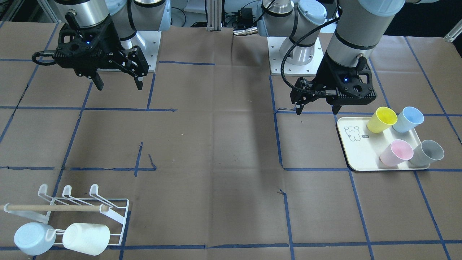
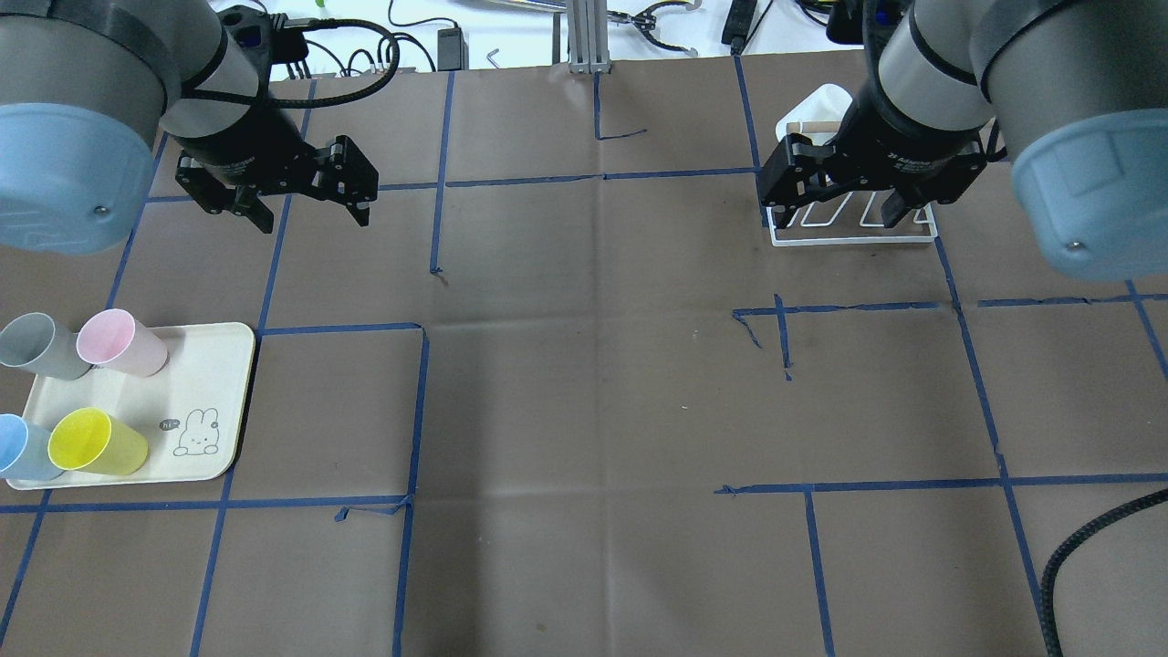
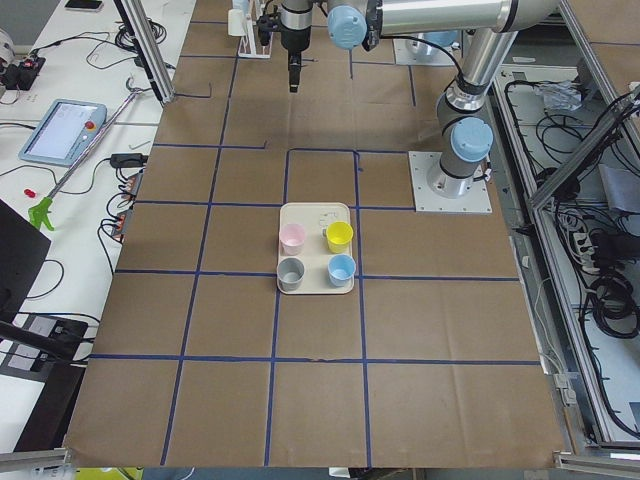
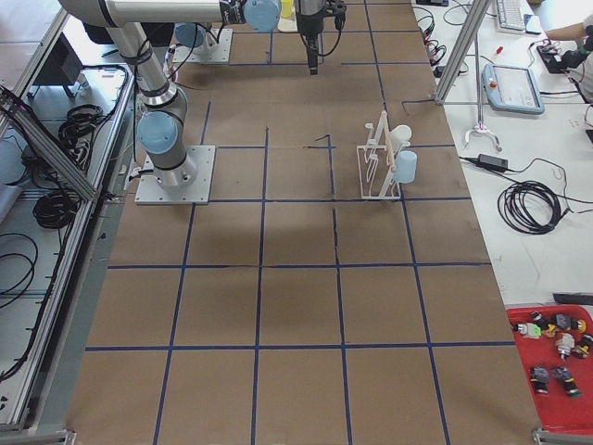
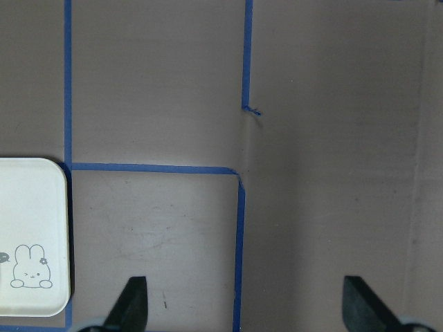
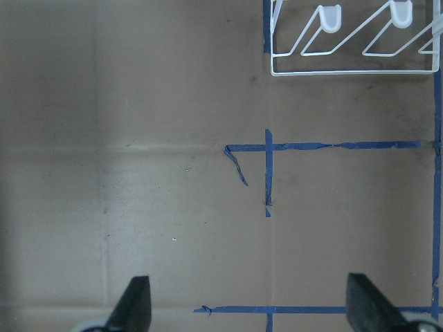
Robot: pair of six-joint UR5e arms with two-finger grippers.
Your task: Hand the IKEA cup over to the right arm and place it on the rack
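Four plastic cups stand on a cream tray (image 1: 355, 153): yellow (image 1: 382, 119), light blue (image 1: 408, 119), pink (image 1: 396, 152) and grey (image 1: 427, 152). My left gripper (image 1: 317, 108) hangs open and empty above the table just beside the tray, which also shows in the overhead view (image 2: 205, 365). My right gripper (image 2: 838, 219) is open and empty, high over bare table, short of the white wire rack (image 1: 94, 189). The rack has a wooden dowel (image 1: 54, 207) across it and holds a pale blue cup (image 1: 32, 238) and a white cup (image 1: 86, 238).
Brown paper with blue tape lines covers the table. The left wrist view shows the tray corner (image 5: 31, 235) at its left. The right wrist view shows the rack prongs (image 6: 325, 17) at its top right. Both arm bases stand at the robot's side of the table.
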